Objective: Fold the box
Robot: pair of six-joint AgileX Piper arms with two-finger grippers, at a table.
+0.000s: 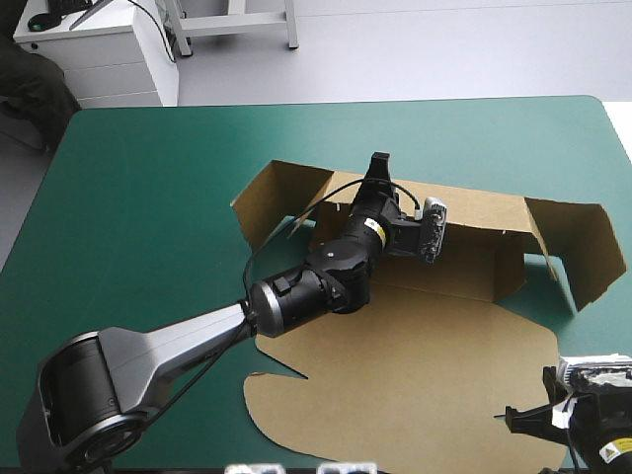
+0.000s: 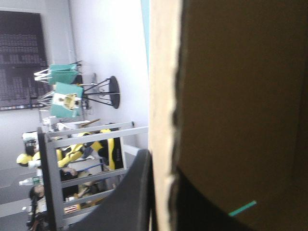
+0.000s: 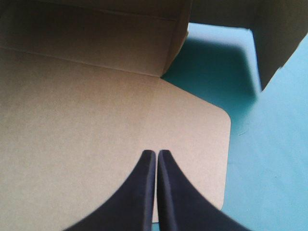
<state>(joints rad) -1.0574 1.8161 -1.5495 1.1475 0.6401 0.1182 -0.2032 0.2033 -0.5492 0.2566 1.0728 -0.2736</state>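
The brown box point(image 1: 425, 346) lies mid-table with its lid panel flat toward the front. Its long back wall point(image 1: 474, 212) stands raised, as do the end flaps at left point(image 1: 272, 197) and right point(image 1: 583, 242). My left gripper point(image 1: 379, 163) reaches over the back wall and is shut on its top edge. In the left wrist view the board's edge point(image 2: 163, 96) runs between the fingers point(image 2: 130, 192), at the gripper point(image 2: 161, 159). My right gripper point(image 1: 509, 420) hovers at the front right, shut point(image 3: 156, 153) and holding nothing, over the flat lid panel point(image 3: 72, 120).
The teal-green cover point(image 1: 148, 197) stretches wide to the left of the box and shows beside the lid's rounded corner point(image 3: 274, 144). A white cabinet point(image 1: 99, 49) stands beyond the table's far left corner.
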